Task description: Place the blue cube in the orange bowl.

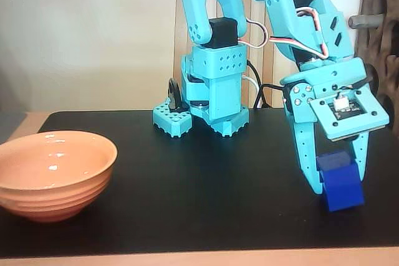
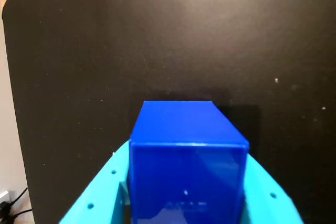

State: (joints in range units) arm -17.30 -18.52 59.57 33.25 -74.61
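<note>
— Fixed view first: where is the blue cube (image 1: 341, 186)?

— Near the right end of the black mat (image 1: 206, 197), a little back from its front edge. The cube's bottom looks to meet the mat, though I cannot be sure it rests fully.

— And the gripper (image 1: 335, 182)?

— Its turquoise fingers (image 1: 306, 154) come down on either side of the cube, one on the left face and one behind the right. They are closed in against it, so the cube is held between them.

— Does the wrist view agree?

— Yes. The blue cube (image 2: 186, 166) fills the lower middle there, with a turquoise finger (image 2: 107, 182) pressed along each side; the gripper (image 2: 186, 203) clasps it. Bare black mat (image 2: 157, 40) stretches beyond to its far edge.

— The orange bowl (image 1: 53, 175)?

— In the fixed view it stands upright at the mat's left end, near the front edge, well apart from the cube and with nothing visible inside. The arm's base (image 1: 202, 113) sits at the mat's back edge, between the two.
</note>
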